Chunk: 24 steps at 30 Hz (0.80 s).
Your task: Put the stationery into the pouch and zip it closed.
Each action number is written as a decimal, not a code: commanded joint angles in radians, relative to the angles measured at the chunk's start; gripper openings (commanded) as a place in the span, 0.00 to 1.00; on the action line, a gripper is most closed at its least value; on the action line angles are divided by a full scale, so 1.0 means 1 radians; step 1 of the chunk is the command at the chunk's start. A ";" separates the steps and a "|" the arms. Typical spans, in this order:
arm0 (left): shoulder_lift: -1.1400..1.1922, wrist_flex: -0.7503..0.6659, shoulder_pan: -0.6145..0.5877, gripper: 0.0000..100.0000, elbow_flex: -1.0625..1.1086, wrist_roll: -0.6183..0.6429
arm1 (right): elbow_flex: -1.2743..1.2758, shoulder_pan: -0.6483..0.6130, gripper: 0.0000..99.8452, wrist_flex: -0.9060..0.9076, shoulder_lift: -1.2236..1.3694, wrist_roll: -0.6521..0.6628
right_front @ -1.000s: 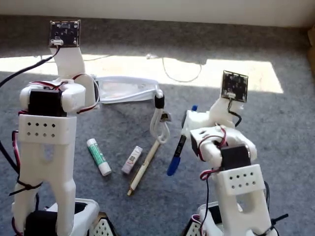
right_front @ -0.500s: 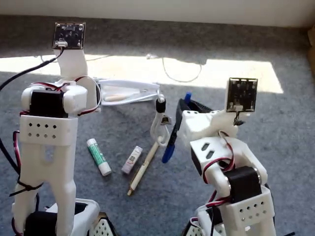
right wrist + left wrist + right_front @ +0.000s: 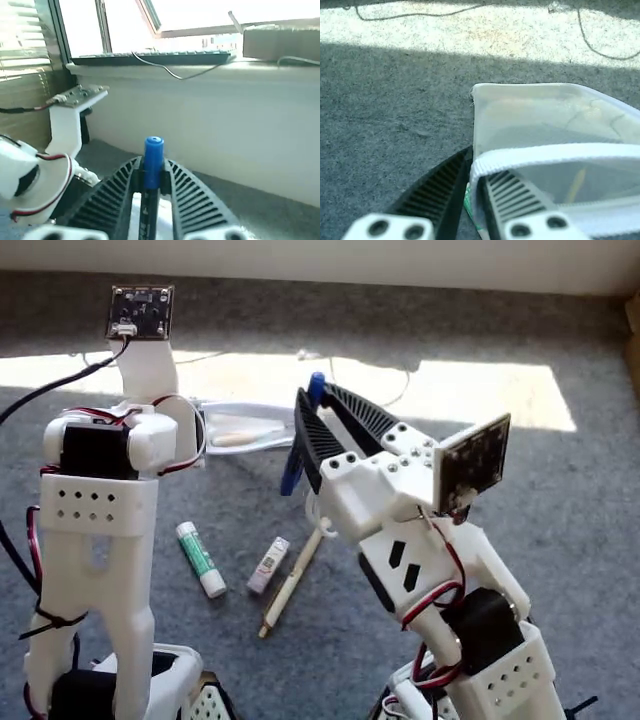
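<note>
- The step in hand is loading: my right tool (image 3: 315, 400) is clamped on the blue pen (image 3: 293, 468), its two ribbed fingers closed against the barrel with the capped end sticking out past the tips. In the right wrist view, the right tool (image 3: 153, 165) carries the blue pen (image 3: 153, 150) off the carpet (image 3: 560, 500).
- My left tool (image 3: 474, 170) is nearly closed and pinches the white zip band at one end of the pouch (image 3: 545, 120), one finger inside the mouth and one outside, which props it open.
- In the high view the pouch (image 3: 255, 427) is held up off the carpet by my left tool, at about 9 o'clock from the right tool, close by. A pale long item seems to sit inside it; I cannot tell what it is.
- At about 7 o'clock from the right tool, on the carpet, lie the glue stick (image 3: 200, 558), a small tube (image 3: 268, 564) and a beige pen (image 3: 290, 585), so I judge the task is in its early part.
- Next I would swing the pen toward 9 o'clock and tilt it so that one end leads into the opening beside my left tool, then open the fingers only once most of the barrel is past the zip band.
- The opening looks shallow, so the pen has to go in nearly level with the carpet, and my left tool must keep its pinch or the mouth may sag shut.
</note>
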 commanded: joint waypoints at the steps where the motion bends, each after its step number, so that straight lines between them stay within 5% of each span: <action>1: 0.015 0.003 0.010 0.01 0.010 -0.008 | -0.059 -0.019 0.00 -0.162 -0.021 0.046; 24: 0.015 0.003 0.008 0.01 0.010 -0.009 | 0.111 -0.025 0.00 -0.489 0.062 0.061</action>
